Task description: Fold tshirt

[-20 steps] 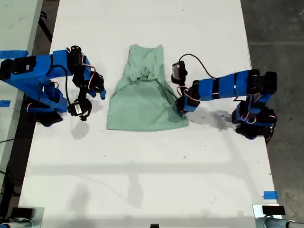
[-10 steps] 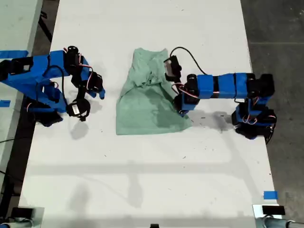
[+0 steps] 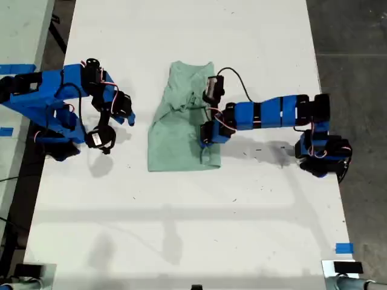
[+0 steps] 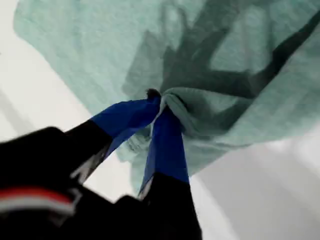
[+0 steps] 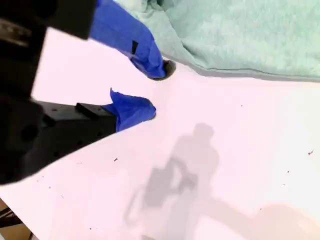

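The tshirt (image 3: 181, 121) lies on the white table (image 3: 193, 229), near its middle and toward the far end in the exterior view, partly folded, with its edge on the exterior view's right doubled over onto the body. The cloth is bunched and creased near the neck end.

My first gripper (image 4: 159, 106) reaches in from the exterior view's right and sits over the tshirt's doubled edge (image 3: 207, 136). In the first wrist view its two blue-taped fingers (image 4: 165, 145) are closed together on a pinched fold of the mint cloth (image 4: 200, 112), which is lifted clear of the layer beneath and casts a dark shadow on it.

My second gripper (image 5: 152, 92) stands at the exterior view's left (image 3: 112, 121), apart from the tshirt. Its jaws are parted with nothing between them. One fingertip (image 5: 150, 65) rests on or just above the bare table, close beside the tshirt's edge (image 5: 240, 45).
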Controlling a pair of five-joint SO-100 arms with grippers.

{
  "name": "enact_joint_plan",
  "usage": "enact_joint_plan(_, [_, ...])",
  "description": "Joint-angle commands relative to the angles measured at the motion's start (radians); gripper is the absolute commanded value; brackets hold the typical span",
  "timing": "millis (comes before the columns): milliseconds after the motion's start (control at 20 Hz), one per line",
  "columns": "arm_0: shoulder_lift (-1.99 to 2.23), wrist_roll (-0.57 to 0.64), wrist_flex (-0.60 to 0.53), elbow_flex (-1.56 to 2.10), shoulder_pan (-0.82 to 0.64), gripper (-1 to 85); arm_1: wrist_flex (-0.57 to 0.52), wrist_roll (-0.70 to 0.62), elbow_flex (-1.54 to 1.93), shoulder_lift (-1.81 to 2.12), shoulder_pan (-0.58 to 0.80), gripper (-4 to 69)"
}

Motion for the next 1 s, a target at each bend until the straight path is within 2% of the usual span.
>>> enact_joint_plan(0, [0.012, -0.011, -0.014, -0.021, 0.026, 7.9, -0.069, 0.034, -0.034, -0.069, 0.035, 18.6])
enact_joint_plan(100, [-0.005, -0.011, -0.011, -0.035, 0.028, 7.9, 0.018, 0.026, -0.080, -0.037, 0.020, 29.1])
enact_joint_plan(150, [-0.015, -0.011, -0.008, -0.043, 0.028, 8.0, 0.109, 0.026, -0.127, -0.003, 0.014, 30.7])
enact_joint_plan(250, [-0.040, -0.011, -0.005, -0.063, 0.032, 8.0, 0.324, 0.028, -0.244, 0.103, -0.002, 28.3])
enact_joint_plan(400, [-0.057, -0.012, -0.009, -0.080, 0.037, 7.9, 0.500, -0.014, -0.331, 0.336, -0.038, 32.7])
enact_joint_plan(550, [-0.067, -0.018, -0.009, -0.100, 0.044, 7.9, 0.561, -0.017, -0.176, 0.614, -0.038, 33.4])
enact_joint_plan(700, [-0.094, -0.031, -0.012, -0.141, 0.061, 11.7, 0.551, 0.000, 0.112, 0.867, -0.006, 32.4])
enact_joint_plan(850, [-0.156, -0.034, 0.008, -0.256, 0.092, 26.9, 0.534, 0.018, 0.273, 0.989, 0.003, 31.6])
enact_joint_plan(950, [-0.219, -0.031, 0.064, -0.354, 0.101, 29.9, 0.520, 0.025, 0.314, 1.022, 0.002, 30.9])
